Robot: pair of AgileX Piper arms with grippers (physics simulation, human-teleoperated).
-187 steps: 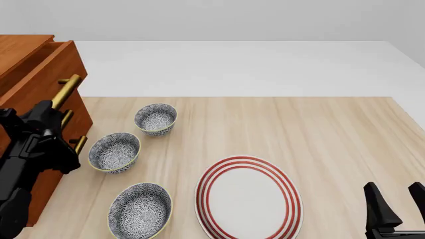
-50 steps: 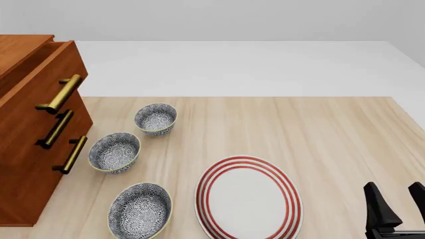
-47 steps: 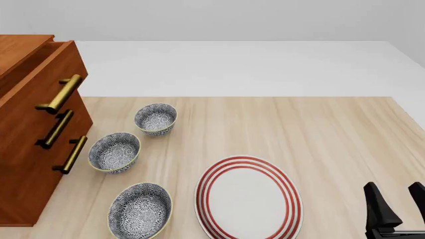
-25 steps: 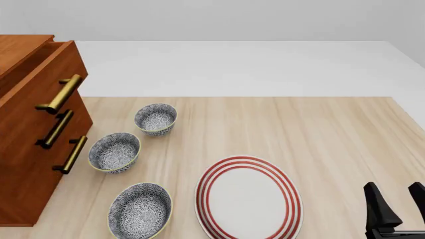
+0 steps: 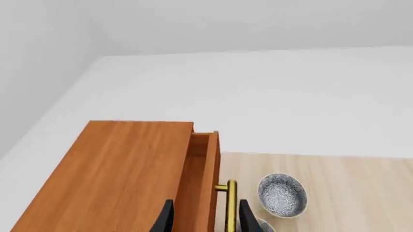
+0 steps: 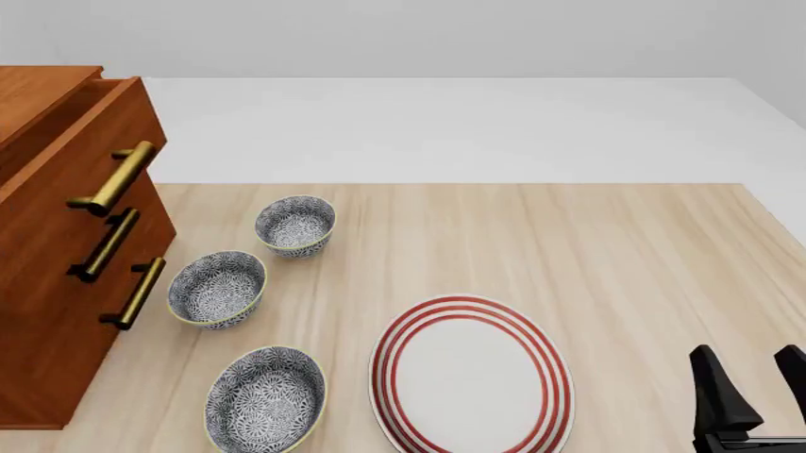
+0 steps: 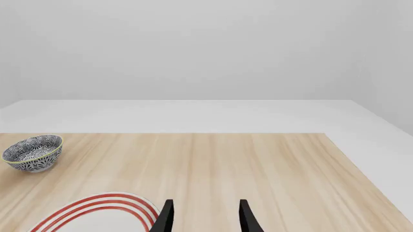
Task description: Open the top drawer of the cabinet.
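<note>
The reddish-brown cabinet point(image 6: 51, 321) stands at the table's left edge. Its top drawer point(image 6: 78, 156) juts out past the two lower ones, and its brass bar handle point(image 6: 113, 177) is free. The left wrist view looks down on the cabinet point(image 5: 129, 169) from high above. There the top drawer point(image 5: 205, 179) is slid out, leaving a gap behind its front. My left gripper point(image 5: 205, 220) is open, well above the drawer and holding nothing; it is out of the front view. At the table's near right corner, my right gripper point(image 6: 749, 392) is open and empty.
Three patterned bowls point(image 6: 296, 225) point(image 6: 217, 288) point(image 6: 264, 387) sit in a row just right of the cabinet. A red-ringed white plate point(image 6: 470, 375) lies near the front centre, partly seen in the right wrist view as well point(image 7: 96, 212).
3.7 s ago my left arm was in front of the cabinet's handles; it has since left the front view. Nothing has moved in the last second.
</note>
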